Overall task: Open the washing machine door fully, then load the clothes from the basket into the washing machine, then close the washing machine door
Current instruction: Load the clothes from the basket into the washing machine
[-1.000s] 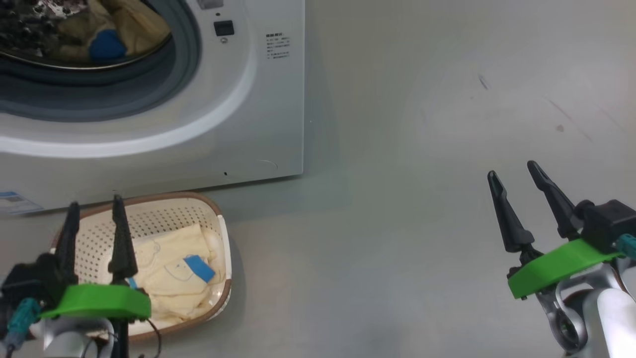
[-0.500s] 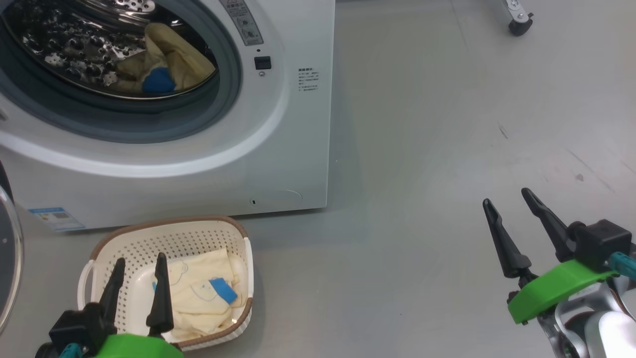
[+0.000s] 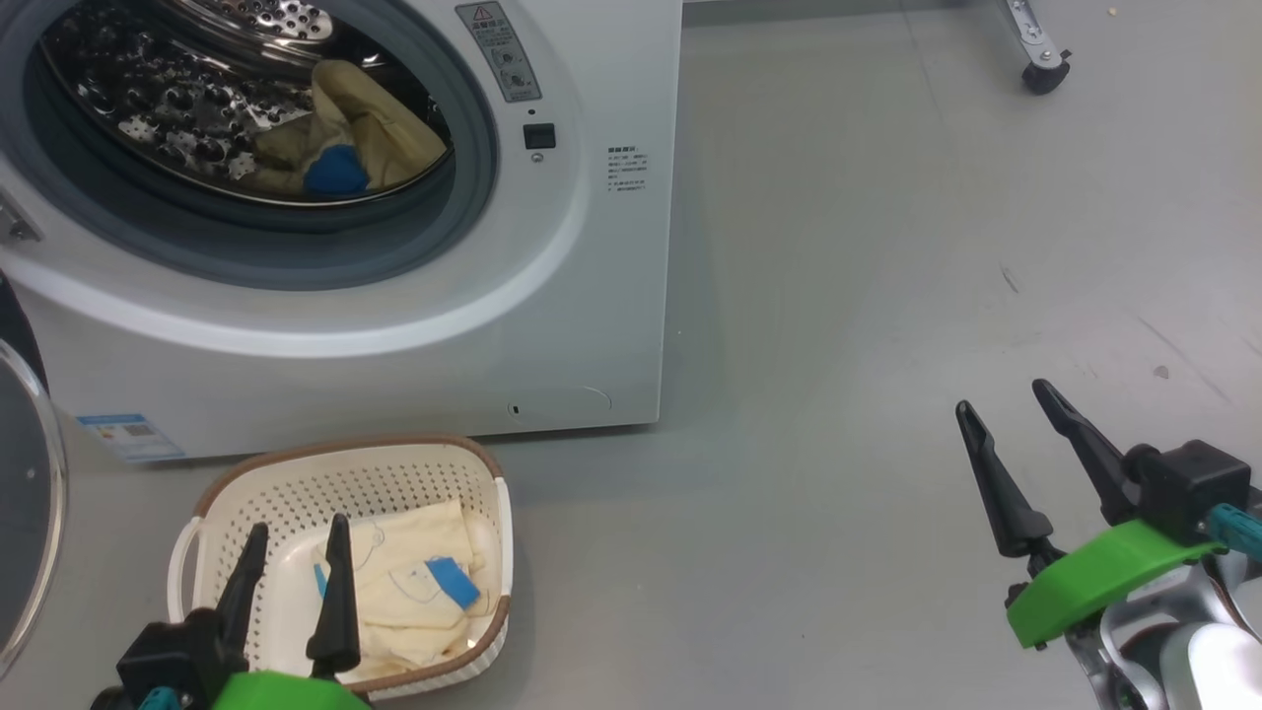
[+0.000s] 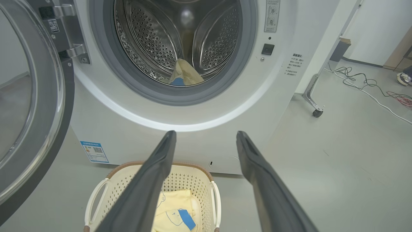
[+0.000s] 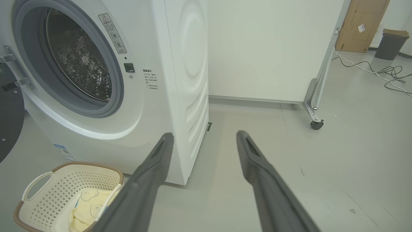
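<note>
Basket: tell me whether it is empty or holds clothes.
Not empty. The basket holds cream-yellow clothes with a blue patch; part of its floor beside them is bare.

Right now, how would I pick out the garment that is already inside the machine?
Find the big white washing machine and look into its steel drum. At the bottom lies a crumpled cream-yellow garment with a blue patch. Unlike the similar clothes in the basket on the floor, it rests on perforated metal.
</note>
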